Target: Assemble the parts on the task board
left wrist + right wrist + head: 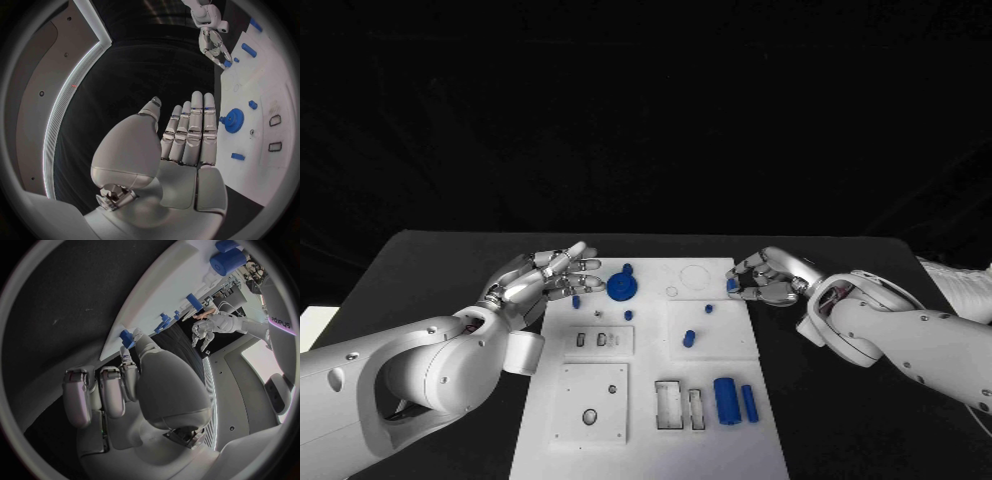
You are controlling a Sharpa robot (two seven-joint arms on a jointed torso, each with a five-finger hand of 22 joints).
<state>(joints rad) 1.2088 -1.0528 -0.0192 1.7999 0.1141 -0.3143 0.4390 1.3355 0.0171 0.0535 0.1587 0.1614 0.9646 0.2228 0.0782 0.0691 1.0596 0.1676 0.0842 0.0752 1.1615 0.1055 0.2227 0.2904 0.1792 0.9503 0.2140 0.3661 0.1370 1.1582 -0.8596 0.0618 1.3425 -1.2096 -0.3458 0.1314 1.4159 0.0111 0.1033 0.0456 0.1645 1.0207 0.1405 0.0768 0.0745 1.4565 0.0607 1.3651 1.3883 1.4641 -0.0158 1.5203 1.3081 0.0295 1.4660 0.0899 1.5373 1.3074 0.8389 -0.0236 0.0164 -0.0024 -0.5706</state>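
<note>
- Left arm (416, 375) is filling the near left corner of the head view; well to the right of it, at the near end of the task board (646, 420), a large blue cylinder (726, 399) and a slimmer blue pin (750, 402) are lying side by side next to two rectangular slots (681, 404).
- Left hand (542, 275) is hovering over the board's far left edge; fingers straight and side by side, thumb apart, nothing in it; palm is showing bare in the left wrist view (181, 150).
- Blue gear (623, 288) is sitting on the board just beside that hand's fingertips; small blue pegs (688, 339) are standing well apart across the middle of the board.
- Right hand (769, 277) is resting at the board's far right edge; fingers are curling inward, tips touching a small blue part (733, 285); the right wrist view is showing the thumb and a finger (131, 352) closing on that piece (127, 337) at the board's corner.
</note>
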